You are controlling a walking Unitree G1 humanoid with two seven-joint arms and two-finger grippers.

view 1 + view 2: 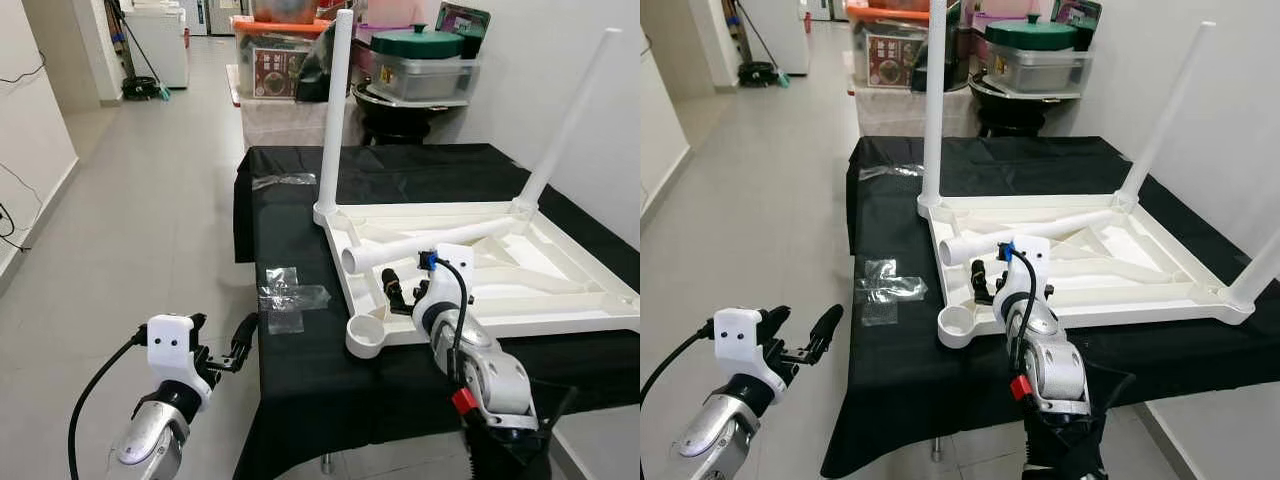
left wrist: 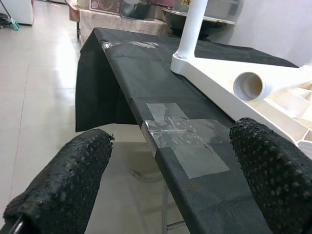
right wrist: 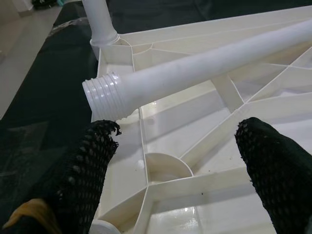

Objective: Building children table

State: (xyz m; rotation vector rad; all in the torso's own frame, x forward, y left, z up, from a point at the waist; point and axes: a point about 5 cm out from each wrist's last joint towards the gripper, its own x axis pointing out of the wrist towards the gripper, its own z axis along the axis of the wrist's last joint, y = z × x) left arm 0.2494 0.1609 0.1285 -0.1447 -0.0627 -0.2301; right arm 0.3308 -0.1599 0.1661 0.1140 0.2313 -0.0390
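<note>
White tabletop [image 1: 560, 300] near black cloth [image 1: 300, 380] edge, right hand [image 1: 405, 292] spread above.

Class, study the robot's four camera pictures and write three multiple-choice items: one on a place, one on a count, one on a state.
1. Where does the loose white plastic leg with the threaded end lie?
A. on the floor
B. inside the upturned white plastic tabletop
C. in the left gripper

2. How many legs stand upright in the tabletop's corners in the right eye view?
A. none
B. one
C. three

3. What state is the right gripper in?
A. open, holding nothing
B. shut on the leg
C. shut on the tape

Answers:
1 B: the leg rests across the tabletop's ribs.
2 C: three white posts rise from corners, the third cut off at the right edge.
3 A: its black fingers stand apart above the tabletop.
</note>
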